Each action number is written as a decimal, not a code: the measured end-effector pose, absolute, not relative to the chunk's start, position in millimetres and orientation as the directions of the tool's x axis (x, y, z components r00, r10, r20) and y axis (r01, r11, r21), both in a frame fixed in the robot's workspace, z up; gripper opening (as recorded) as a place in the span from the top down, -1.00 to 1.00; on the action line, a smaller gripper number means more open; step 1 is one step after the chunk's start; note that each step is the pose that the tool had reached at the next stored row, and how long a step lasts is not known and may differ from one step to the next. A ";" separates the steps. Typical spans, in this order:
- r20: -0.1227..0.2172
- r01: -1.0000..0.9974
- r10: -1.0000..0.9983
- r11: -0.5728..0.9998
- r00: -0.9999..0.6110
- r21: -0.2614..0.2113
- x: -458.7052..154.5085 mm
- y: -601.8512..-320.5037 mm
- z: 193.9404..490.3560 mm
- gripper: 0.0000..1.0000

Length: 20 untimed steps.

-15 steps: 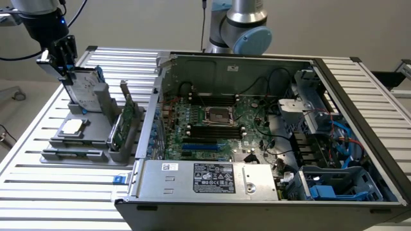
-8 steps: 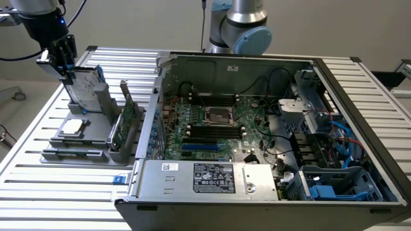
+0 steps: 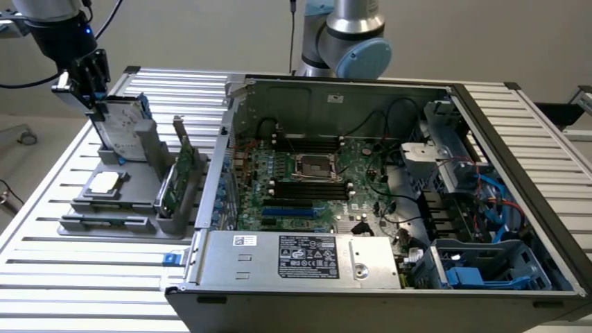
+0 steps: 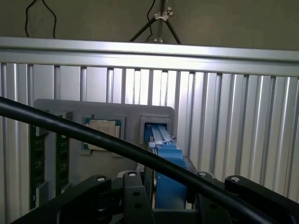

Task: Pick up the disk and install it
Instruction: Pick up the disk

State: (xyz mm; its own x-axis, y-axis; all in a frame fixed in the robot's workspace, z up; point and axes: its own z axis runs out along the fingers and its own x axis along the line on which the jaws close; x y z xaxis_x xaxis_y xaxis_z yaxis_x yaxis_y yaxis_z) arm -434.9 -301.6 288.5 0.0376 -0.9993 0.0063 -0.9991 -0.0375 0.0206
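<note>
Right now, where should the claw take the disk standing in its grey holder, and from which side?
Probably its top edge, from straight above. The disk stands upright in the grey holder, lower part sunk in the slot; the open claw straddles its flat faces.

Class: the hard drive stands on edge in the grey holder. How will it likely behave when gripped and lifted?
The disk is a metal slab, so probably stiff and heavy for its size. Its blue bracket is smooth plastic and might slip. On edge in the holder, it could tip if nudged.
</note>
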 end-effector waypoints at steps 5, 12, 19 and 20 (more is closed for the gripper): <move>0.006 -0.999 -0.999 -0.033 0.034 0.020 -434.9 -301.7 288.5 0.15; 0.006 -1.000 -1.000 -0.023 0.023 0.020 -434.9 -301.7 288.4 0.15; 0.006 -1.000 -1.000 -0.014 0.014 0.019 -435.0 -301.7 288.1 0.15; 0.006 -1.000 -1.000 -0.012 0.012 0.019 -434.9 -301.7 288.0 0.15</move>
State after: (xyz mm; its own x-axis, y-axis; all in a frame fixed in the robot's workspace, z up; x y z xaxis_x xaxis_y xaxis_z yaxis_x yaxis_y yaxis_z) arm -434.9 -301.7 288.0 0.0122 -0.9999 0.0059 -0.9998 -0.0121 0.0187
